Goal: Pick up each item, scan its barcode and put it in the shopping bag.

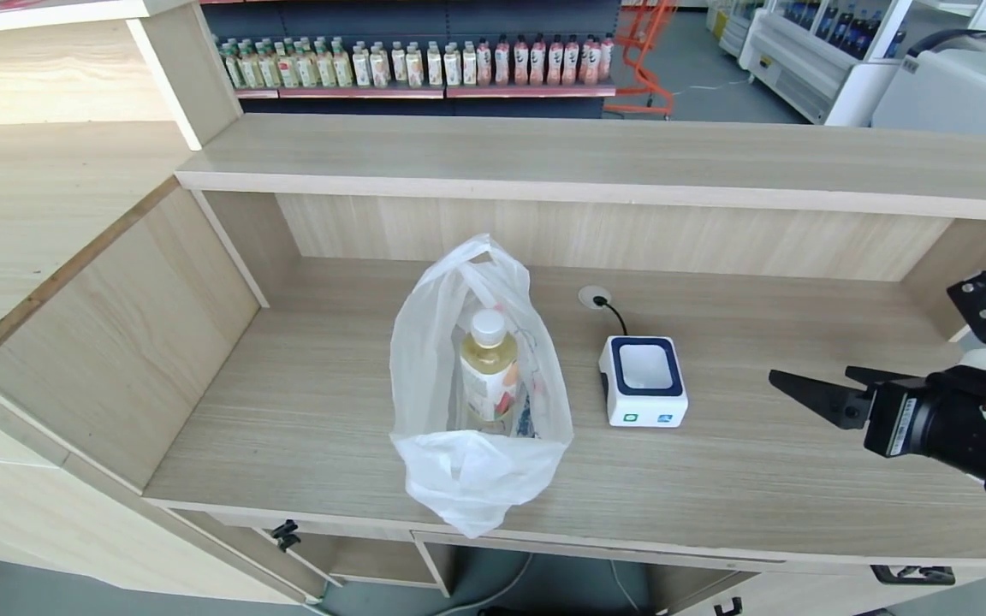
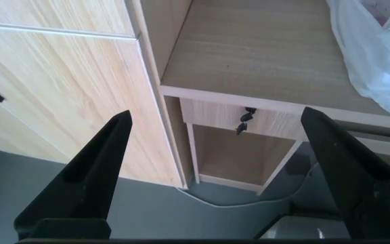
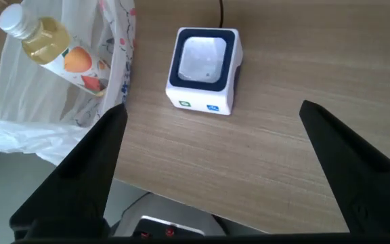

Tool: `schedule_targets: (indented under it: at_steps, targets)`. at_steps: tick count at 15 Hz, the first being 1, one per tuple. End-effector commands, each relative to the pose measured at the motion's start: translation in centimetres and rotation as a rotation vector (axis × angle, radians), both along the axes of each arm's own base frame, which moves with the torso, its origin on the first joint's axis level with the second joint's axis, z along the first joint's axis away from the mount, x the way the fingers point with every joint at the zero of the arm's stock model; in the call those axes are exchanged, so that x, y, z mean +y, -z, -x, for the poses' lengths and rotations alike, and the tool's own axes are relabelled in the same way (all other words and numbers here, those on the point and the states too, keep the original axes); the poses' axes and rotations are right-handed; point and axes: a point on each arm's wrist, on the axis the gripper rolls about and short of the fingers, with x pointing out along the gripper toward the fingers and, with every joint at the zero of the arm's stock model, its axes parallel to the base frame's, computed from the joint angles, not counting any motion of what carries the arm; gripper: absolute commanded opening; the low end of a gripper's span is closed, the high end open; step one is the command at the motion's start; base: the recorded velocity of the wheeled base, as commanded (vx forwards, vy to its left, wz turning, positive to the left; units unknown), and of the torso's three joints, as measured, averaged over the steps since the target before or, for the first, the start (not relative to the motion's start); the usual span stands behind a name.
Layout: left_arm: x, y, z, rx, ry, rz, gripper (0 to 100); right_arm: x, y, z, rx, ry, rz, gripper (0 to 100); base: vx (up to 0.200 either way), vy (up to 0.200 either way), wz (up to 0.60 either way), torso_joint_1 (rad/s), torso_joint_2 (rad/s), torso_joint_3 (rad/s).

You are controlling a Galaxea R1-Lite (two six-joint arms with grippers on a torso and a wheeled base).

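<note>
Both my grippers gape empty: left gripper [image 2: 217, 115] off the counter's [image 1: 288, 411] front, right gripper [image 3: 212, 107] near the scanner [image 1: 643, 381]; bottle [image 1: 488, 368] stands in bag [image 1: 467, 470].

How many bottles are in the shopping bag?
1: a white-capped bottle stands upright in the shopping bag, to the left of the scanner on the counter. The bag's folds may hide others.

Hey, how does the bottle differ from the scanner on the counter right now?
The bottle stands inside the shopping bag; the scanner sits bare beside it. The bottle is tall, round and yellowish with a white cap; the scanner is a low white box with a cable. Neither is gripped.
</note>
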Motion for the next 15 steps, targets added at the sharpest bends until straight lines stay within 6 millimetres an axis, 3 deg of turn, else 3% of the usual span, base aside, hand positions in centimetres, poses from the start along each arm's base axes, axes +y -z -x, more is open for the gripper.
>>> schedule_targets:
  at_steps: [1,8,15]
  targets:
    - [0.0,0.0,0.0,0.0,-0.002,0.001,100,-0.2,0.2,0.6,0.002,0.007,0.0,100,0.0,-0.2,0.0,0.002,0.0,0.002]
    - [0.0,0.0,0.0,-0.001,-0.002,0.003,100,-0.9,0.2,2.9,0.048,0.021,0.021,100,0.0,-0.2,0.0,0.0,0.0,0.004]
    - [0.0,0.0,0.0,-0.001,-0.002,0.003,100,-1.7,1.4,3.6,0.084,0.145,0.115,100,0.0,-0.2,0.0,0.003,0.0,0.001]
